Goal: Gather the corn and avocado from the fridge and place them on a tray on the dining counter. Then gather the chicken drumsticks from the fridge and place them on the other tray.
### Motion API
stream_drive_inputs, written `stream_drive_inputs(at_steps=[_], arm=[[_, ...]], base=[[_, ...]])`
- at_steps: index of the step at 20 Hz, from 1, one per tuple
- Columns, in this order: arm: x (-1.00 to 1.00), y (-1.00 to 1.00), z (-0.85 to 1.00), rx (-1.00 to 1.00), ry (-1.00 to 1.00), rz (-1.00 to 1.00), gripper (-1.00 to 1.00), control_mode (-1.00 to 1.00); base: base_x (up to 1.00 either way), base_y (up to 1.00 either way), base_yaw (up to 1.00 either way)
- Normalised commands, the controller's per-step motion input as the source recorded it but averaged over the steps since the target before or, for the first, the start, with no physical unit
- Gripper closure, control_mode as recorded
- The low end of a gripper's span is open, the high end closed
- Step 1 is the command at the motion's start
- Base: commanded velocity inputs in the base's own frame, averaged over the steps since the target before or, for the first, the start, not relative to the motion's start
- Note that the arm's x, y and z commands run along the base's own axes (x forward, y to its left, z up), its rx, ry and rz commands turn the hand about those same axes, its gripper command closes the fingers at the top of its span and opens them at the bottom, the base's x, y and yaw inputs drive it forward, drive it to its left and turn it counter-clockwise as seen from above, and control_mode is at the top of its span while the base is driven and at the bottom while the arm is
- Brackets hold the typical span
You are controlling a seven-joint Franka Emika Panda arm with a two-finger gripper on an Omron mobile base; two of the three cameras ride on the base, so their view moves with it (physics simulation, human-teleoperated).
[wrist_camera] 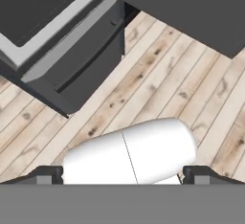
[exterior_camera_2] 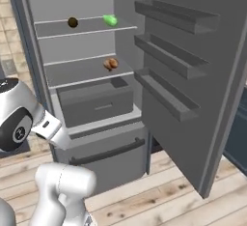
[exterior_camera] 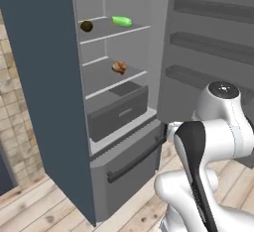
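On the upper fridge shelf (exterior_camera_2: pixel 87 27) a dark round item (exterior_camera_2: pixel 73 22), probably the avocado though too small to be made out, is seen at the left and a green item (exterior_camera_2: pixel 110 20) to its right; a brown piece (exterior_camera_2: pixel 111 63), likely a chicken drumstick, lies on the shelf below, above a closed drawer (exterior_camera_2: pixel 96 103). The open door (exterior_camera_2: pixel 202 75) with 3 racks stands at the right. In the hand view the end effector (wrist_camera: pixel 123 175) is spread wide over the wooden floor (wrist_camera: pixel 191 98), gripping nothing, its tips cut off at the bottom.

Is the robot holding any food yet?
No. The gripper is open with nothing between its fingertips, pointing down at the wooden floor.
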Motion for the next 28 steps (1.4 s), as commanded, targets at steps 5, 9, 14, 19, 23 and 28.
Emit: stream_drive_inputs(at_steps=[5, 9, 14, 19, 23, 28], arm=[[0.00, 0.00, 0.00, 0.00, 0.00, 0.00, -1.00, 1.00], [0.00, 0.00, 0.00, 0.00, 0.00, 0.00, -1.00, 1.00], [0.00, 0.00, 0.00, 0.00, 0.00, 0.00, -1.00, 1.00], [0.00, 0.00, 0.00, 0.00, 0.00, 0.00, -1.00, 1.00], [0.00, 0.00, 0.00, 0.00, 0.00, 0.00, -1.00, 1.00], [0.00, 0.00, 0.00, 0.00, 0.00, 0.00, -1.00, 1.00]], base=[[0.65, -0.09, 0.19], [0.57, -0.18, 0.22], [0.60, -0.19, 0.22], [0.64, -0.15, 0.21], [0.62, -0.18, 0.22], [0.61, -0.20, 0.22]])
